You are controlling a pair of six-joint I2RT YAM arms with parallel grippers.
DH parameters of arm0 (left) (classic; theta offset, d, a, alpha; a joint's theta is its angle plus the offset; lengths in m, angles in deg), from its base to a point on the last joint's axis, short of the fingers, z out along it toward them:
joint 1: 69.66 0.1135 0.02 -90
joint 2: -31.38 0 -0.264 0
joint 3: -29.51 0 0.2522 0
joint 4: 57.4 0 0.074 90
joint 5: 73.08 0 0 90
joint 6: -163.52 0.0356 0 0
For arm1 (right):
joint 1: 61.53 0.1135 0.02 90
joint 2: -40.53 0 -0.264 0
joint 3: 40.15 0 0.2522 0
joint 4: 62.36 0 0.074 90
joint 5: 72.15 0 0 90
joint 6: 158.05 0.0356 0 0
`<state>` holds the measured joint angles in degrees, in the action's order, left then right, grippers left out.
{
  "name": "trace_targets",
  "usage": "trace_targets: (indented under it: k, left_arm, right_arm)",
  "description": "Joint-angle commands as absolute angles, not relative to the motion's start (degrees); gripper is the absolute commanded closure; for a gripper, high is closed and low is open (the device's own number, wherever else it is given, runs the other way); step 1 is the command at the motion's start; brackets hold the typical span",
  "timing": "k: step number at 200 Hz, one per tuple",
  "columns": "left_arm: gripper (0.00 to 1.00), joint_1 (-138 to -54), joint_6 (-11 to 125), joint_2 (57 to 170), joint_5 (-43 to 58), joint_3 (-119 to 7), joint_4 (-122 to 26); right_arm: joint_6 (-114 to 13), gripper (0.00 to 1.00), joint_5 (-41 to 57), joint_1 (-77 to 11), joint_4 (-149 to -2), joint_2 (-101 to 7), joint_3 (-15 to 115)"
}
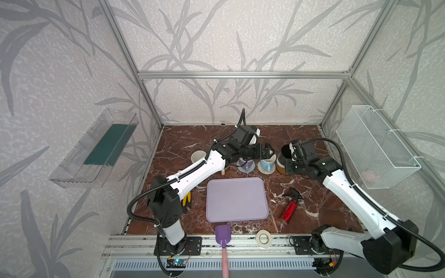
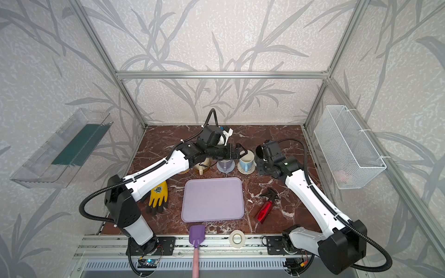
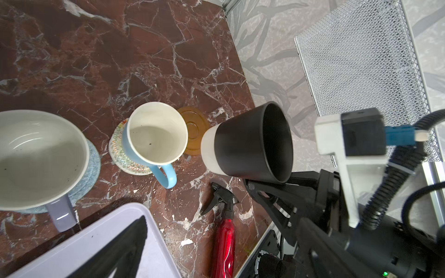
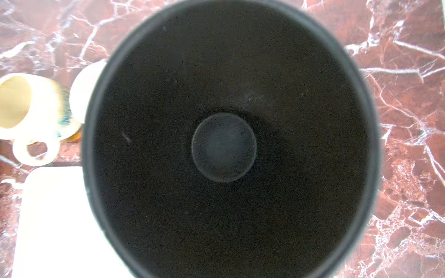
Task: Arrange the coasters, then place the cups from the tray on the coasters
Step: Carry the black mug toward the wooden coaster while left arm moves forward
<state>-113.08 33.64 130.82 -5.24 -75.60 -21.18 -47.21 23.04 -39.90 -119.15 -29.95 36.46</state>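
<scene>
We show the right gripper [image 3: 258, 189] clenched on the black mug [image 3: 250, 144], which hangs tilted with its mouth toward the wrist. Its pale base is just beside 1 amber-brown coaster [image 3: 192, 130]; whether the 2 touch we cannot tell. In the right wrist view the mug's dark interior fills most of the frame. The left gripper [image 1: 269, 150] is released, jaws wide apart, hovering above the light blue mug [image 1: 266, 165], which stands on the beige rope coaster [image 3: 116, 137]. Beside it we see the lilac mug [image 1: 245, 166] on the grey-blue rope coaster [image 3: 95, 166]. Farther left stand the cream-yellow mug [image 2: 201, 167] and the white mug [image 1: 198, 156], their coasters largely hidden by the left arm. The lilac tray [image 1: 237, 199] lies nearer the arm bases, apart from all 5 mugs.
</scene>
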Motion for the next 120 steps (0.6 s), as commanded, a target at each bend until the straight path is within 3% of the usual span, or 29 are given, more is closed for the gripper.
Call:
trace_targets:
  k: [1, 120]
  left_arm:
    - [0.01, -112.91, 35.0, 133.75, -6.81, -79.69, -20.29]
    - [0.01, -113.34, 35.38, 143.0, -7.59, -86.35, -19.87]
  right_arm:
    - [-49.78, 0.98, 21.49, -41.99, -114.58, -31.03, 38.67]
    - [-53.85, 1.0, 25.32, -45.24, -110.66, -39.94, 36.81]
